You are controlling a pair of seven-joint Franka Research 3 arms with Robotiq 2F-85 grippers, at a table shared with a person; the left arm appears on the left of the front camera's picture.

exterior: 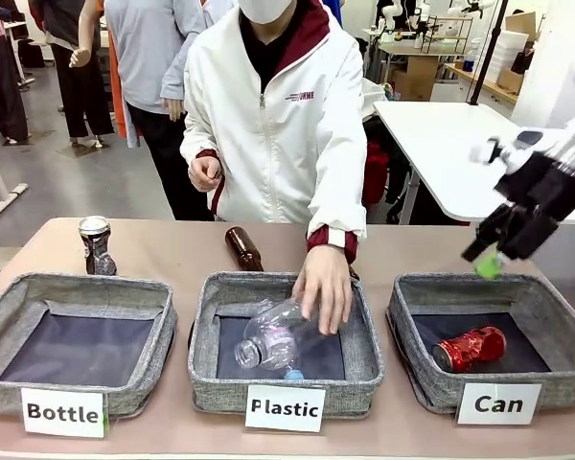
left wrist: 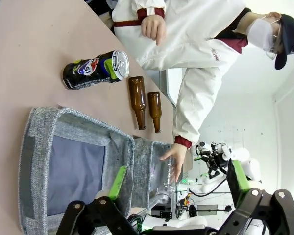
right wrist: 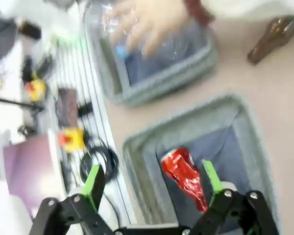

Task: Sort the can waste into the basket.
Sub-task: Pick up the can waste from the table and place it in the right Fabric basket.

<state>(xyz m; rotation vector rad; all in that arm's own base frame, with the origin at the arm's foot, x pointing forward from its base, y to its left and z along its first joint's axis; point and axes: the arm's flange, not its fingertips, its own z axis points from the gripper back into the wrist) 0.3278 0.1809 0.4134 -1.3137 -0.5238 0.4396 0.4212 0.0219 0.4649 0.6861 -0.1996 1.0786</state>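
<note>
The right gripper point(exterior: 487, 259) hung wide open and empty above the far rim of the Can basket point(exterior: 414, 376), where one red can point(exterior: 469, 348) lay inside. The left gripper point(left wrist: 179, 176) was likewise spread, holding nothing. The second can point(exterior: 96, 245), silver and dark, stood on the table point(exterior: 172, 251) at far left. There were three baskets, two brown bottles point(left wrist: 137, 102), and two plastic bottles point(exterior: 273, 337) under a person's hand point(exterior: 324, 284).

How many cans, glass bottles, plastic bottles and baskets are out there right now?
Cans: 2, red can, printed can
Brown glass bottles: 2
Clear plastic bottles: 2
Baskets: 3, Bottle basket, Plastic basket, Can basket
Total: 9
</note>
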